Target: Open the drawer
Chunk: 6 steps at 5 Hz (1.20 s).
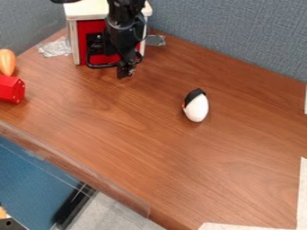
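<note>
Drawer (90,27) sits in the white-topped cabinet (90,10) at the back; the gripper (124,71) hangs before its red front, probably to pull it outward, though whether clenched or released I cannot tell. The egg-shaped object (196,109) lies well apart.

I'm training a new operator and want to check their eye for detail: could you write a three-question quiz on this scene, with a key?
1. What colour is the front of the white-topped cabinet behind the black arm: (a) blue, (b) red, (c) green?
2. True or false: the white egg-shaped object has a black part at one end.
3. Fill in: the orange object is at the view's ____ edge.

Key: 1 b; 2 true; 3 left.
</note>
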Available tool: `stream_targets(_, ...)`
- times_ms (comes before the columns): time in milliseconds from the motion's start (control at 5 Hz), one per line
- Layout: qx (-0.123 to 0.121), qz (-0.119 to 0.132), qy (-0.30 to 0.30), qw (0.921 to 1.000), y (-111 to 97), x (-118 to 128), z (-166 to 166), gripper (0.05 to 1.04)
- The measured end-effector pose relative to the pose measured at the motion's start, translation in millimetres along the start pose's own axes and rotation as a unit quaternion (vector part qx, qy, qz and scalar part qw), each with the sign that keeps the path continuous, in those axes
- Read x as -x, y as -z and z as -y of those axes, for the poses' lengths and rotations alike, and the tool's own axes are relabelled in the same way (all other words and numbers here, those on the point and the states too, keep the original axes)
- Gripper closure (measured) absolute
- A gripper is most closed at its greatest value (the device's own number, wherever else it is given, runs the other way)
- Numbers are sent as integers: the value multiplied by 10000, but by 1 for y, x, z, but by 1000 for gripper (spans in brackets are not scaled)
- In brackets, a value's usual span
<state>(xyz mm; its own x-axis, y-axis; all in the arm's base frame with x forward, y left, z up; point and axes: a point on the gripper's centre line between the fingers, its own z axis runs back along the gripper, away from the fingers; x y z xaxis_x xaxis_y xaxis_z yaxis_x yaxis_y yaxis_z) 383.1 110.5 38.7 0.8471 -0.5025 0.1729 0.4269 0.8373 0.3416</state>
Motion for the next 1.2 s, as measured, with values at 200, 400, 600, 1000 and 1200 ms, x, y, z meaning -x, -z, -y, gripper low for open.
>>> stream_targets(200, -26, -63, -28, 10000, 10, 2, 1, 422)
stream_targets(400, 3, -79, -55, 10000, 12, 5, 5, 726)
stream_targets(600, 71, -14, 55, 10000, 7, 7, 12, 892)
stream_targets(1000, 325, 187, 325, 9988, -25, 15, 47, 931)
stream_targets(1200, 373, 220, 407, 9982, -32, 20, 59, 931)
